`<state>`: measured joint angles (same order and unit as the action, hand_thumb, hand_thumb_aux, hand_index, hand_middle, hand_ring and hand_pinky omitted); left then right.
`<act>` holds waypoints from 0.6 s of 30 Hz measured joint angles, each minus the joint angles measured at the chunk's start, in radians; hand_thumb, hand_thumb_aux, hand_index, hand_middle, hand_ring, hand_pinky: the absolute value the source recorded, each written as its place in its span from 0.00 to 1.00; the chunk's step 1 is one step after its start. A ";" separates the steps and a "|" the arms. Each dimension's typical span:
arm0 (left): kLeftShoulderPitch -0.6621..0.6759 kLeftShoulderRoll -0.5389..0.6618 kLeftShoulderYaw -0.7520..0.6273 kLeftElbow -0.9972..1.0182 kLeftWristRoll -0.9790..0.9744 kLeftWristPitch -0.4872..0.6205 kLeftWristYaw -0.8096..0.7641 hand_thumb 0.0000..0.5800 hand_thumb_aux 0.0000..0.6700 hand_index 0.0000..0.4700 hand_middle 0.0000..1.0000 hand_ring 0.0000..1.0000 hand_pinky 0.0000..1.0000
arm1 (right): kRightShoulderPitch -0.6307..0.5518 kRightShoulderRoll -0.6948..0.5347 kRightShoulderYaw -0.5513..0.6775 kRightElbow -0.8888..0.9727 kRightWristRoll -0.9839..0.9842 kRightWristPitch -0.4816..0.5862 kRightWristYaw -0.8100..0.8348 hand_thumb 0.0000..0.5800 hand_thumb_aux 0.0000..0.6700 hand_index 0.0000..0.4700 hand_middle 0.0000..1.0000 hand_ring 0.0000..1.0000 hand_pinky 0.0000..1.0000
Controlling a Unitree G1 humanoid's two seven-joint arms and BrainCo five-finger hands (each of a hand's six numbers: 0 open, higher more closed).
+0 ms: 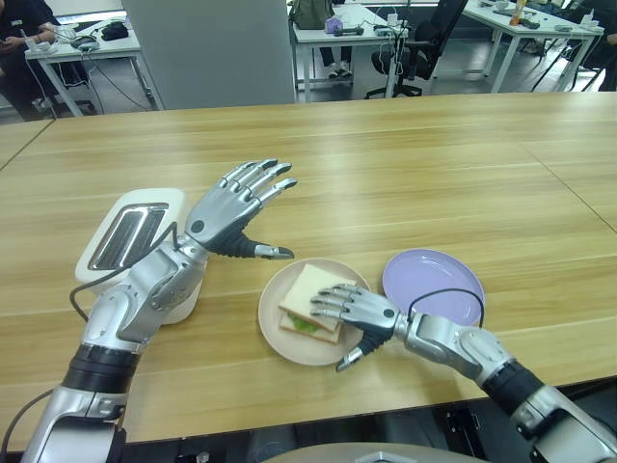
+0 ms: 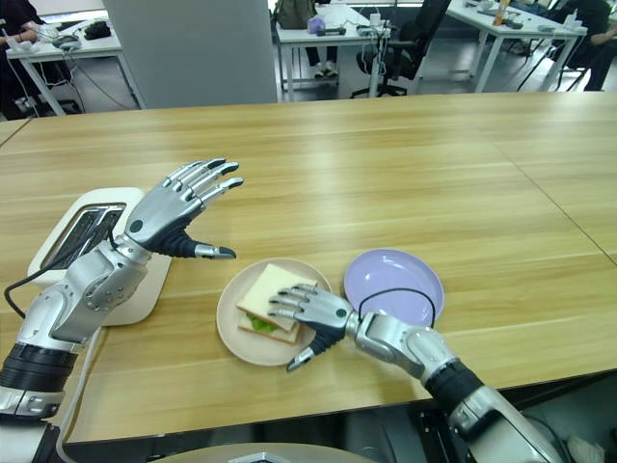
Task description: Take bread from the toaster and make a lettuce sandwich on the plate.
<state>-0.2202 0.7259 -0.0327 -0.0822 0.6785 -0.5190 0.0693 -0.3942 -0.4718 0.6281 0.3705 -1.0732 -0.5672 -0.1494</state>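
Big wooden table (image 1: 405, 174), white toaster (image 1: 145, 207) on the left side. The left hand (image 1: 227, 212) is beside it above the table, fingers spread wide, holding nothing. The tan plate (image 1: 289, 349) has the lettuce sandwich (image 1: 307, 289) on it, and a purple plate (image 1: 429, 280) sits just beside. The right hand (image 1: 357, 309) is laid loosely over the top slice, fingers stretched out, not gripping.

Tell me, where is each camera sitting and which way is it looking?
Left eye view: on the robot's head, looking forward and down at the table; its own left hand shows beside the toaster, and its right hand over the sandwich.
Right eye view: same head, slightly to the right, facing the same way; the same two hands show.
Shared: toaster, sandwich on its beige plate, purple plate.
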 measured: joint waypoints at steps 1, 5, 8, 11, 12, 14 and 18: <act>0.016 0.000 0.004 -0.012 -0.015 0.004 -0.017 0.37 0.21 0.20 0.00 0.00 0.00 | -0.014 0.003 -0.012 0.005 0.005 0.010 -0.012 0.13 0.07 0.07 0.00 0.00 0.00; 0.065 -0.001 0.012 -0.050 -0.122 0.021 -0.096 1.00 1.00 0.98 0.00 0.00 0.00 | -0.027 0.014 -0.087 -0.008 0.123 -0.007 -0.047 1.00 1.00 0.98 0.00 0.00 0.00; 0.133 0.000 0.016 -0.101 -0.268 0.028 -0.189 1.00 1.00 0.98 1.00 1.00 1.00 | 0.023 0.018 -0.175 -0.072 0.366 -0.062 0.001 1.00 1.00 0.98 1.00 1.00 1.00; 0.234 0.012 -0.008 -0.185 -0.459 0.030 -0.322 1.00 1.00 0.98 1.00 1.00 1.00 | 0.113 0.003 -0.200 -0.162 0.714 -0.096 0.186 1.00 1.00 0.98 1.00 1.00 1.00; 0.257 0.020 -0.019 -0.208 -0.497 0.036 -0.355 1.00 1.00 0.98 1.00 1.00 1.00 | 0.137 -0.010 -0.199 -0.190 0.789 -0.099 0.238 1.00 1.00 0.98 1.00 1.00 1.00; 0.321 0.051 -0.061 -0.255 -0.583 0.069 -0.459 1.00 1.00 0.98 1.00 1.00 1.00 | 0.190 -0.065 -0.178 -0.260 0.977 -0.094 0.400 1.00 1.00 0.98 1.00 1.00 1.00; 0.452 0.112 -0.194 -0.283 -0.633 0.174 -0.661 1.00 1.00 0.98 1.00 1.00 1.00 | 0.284 -0.187 -0.112 -0.333 1.122 -0.052 0.679 1.00 1.00 0.98 1.00 1.00 1.00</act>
<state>0.2319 0.8384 -0.2272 -0.3652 0.0451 -0.3454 -0.5912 -0.1102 -0.6589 0.5162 0.0374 0.0486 -0.6191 0.5301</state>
